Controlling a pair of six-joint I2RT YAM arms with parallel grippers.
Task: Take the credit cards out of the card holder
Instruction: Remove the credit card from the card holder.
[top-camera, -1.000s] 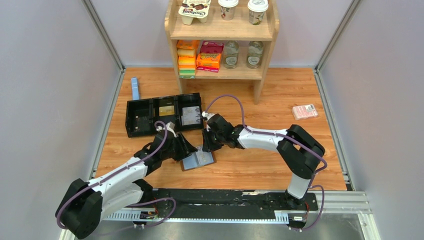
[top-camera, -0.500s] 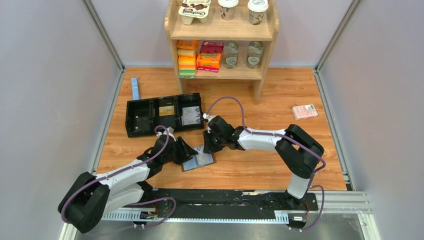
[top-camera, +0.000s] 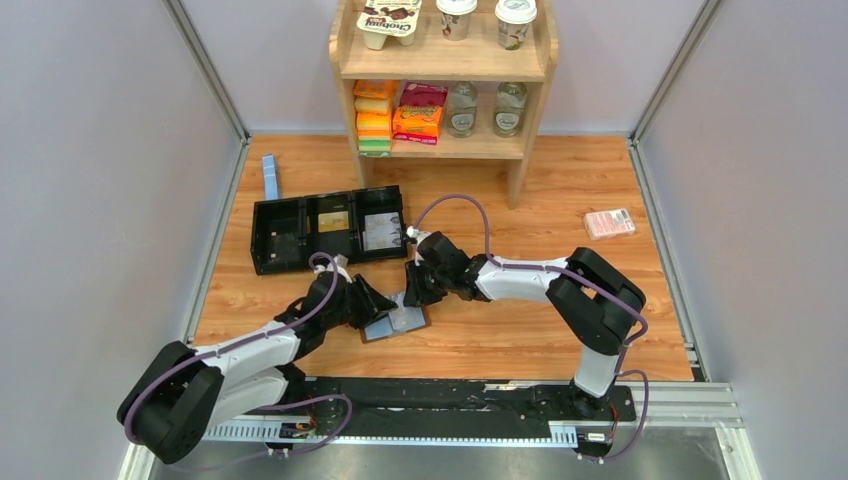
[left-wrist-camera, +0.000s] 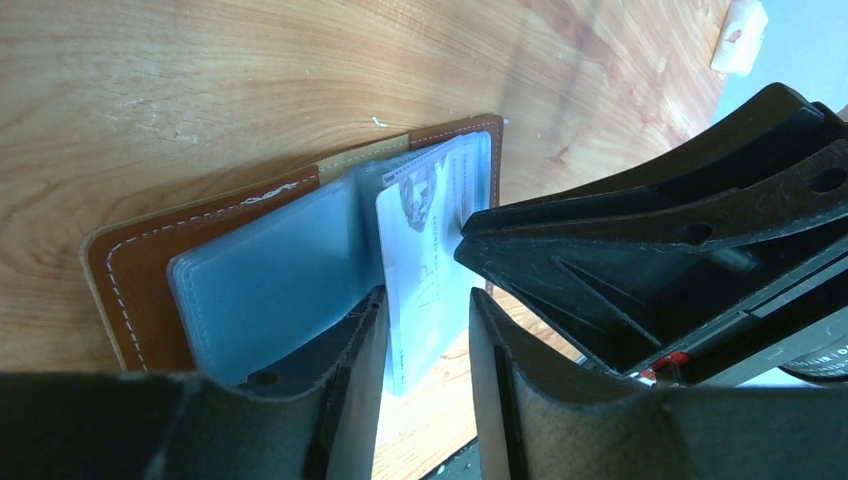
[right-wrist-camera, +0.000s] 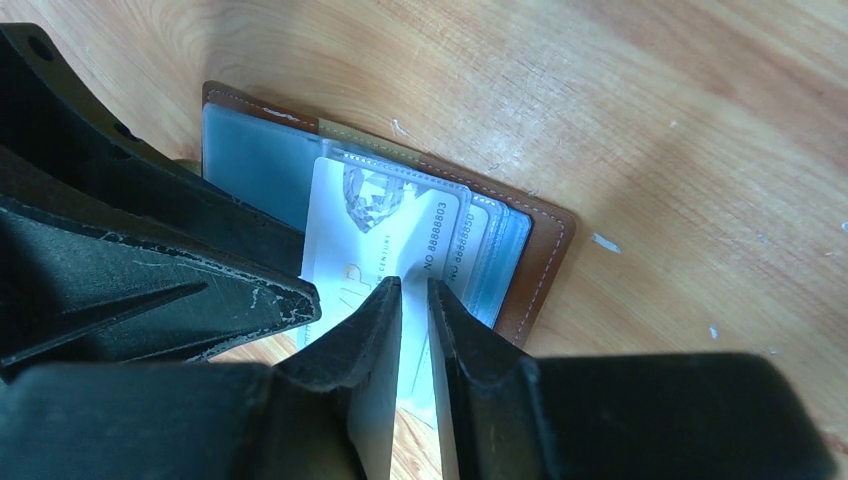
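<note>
Though too small overhead for any detail, shows the card holder (top-camera: 400, 323) lying open, inside up, on the wooden table (top-camera: 580, 180) near the front edge, with the left gripper (top-camera: 380, 305) and the right gripper (top-camera: 412, 297) meeting over it from either side. Gives too, from that height alone, the surroundings: a black tray (top-camera: 300, 262) just behind, a blue strip (top-camera: 270, 177) beyond that, a pink packet (top-camera: 609, 223) well off to the right, a stocked wooden shelf (top-camera: 440, 75) at the back.

Closer in, from the left wrist, brings out brown leather edging with pale stitching, cloudy grey-blue pockets, and one pale credit card (left-wrist-camera: 425, 280) drawn partly out of its sleeve, lying in the gap of the left gripper. With fingers spread to either side of that card, close against its long edges; pinching or merely flanking, cannot tell.

From the right wrist alone, makes legible the printed number lines and uncovers a second card (right-wrist-camera: 480, 240) tucked behind the first. Right gripper held a narrow slit apart, clamping nothing, tips down over the top card.
</note>
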